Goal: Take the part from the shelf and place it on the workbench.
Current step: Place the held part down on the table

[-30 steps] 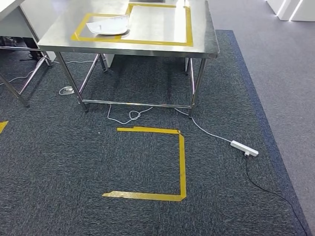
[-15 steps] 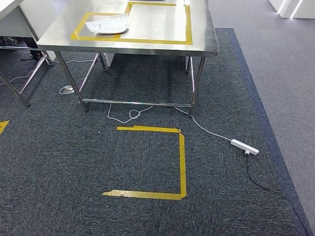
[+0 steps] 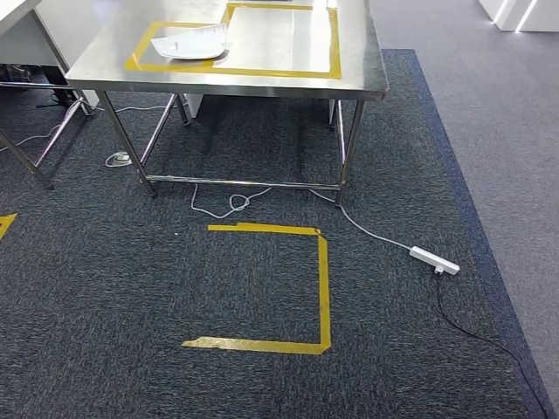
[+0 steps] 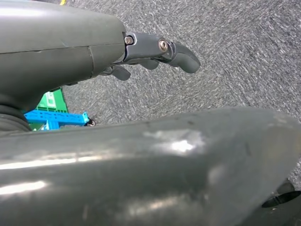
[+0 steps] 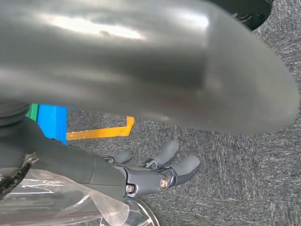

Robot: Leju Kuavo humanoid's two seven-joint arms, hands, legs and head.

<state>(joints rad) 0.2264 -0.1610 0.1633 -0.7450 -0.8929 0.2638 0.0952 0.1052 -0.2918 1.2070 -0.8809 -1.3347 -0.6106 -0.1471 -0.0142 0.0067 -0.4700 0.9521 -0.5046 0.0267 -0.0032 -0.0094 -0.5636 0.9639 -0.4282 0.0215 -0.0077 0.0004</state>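
Nothing moves on the table (image 3: 355, 74) since earlier; our view shifts slightly. The part (image 3: 191, 44) lies inside its yellow tape. Our left hand (image 4: 156, 52) and right hand (image 5: 156, 172) hang empty, fingers loosely apart.

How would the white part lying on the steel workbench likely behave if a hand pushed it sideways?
The white part looks thin and shallow, so it is probably light. The workbench top is smooth and shiny, so it would likely slide easily. Lying flat, it seems unlikely to roll or tip.
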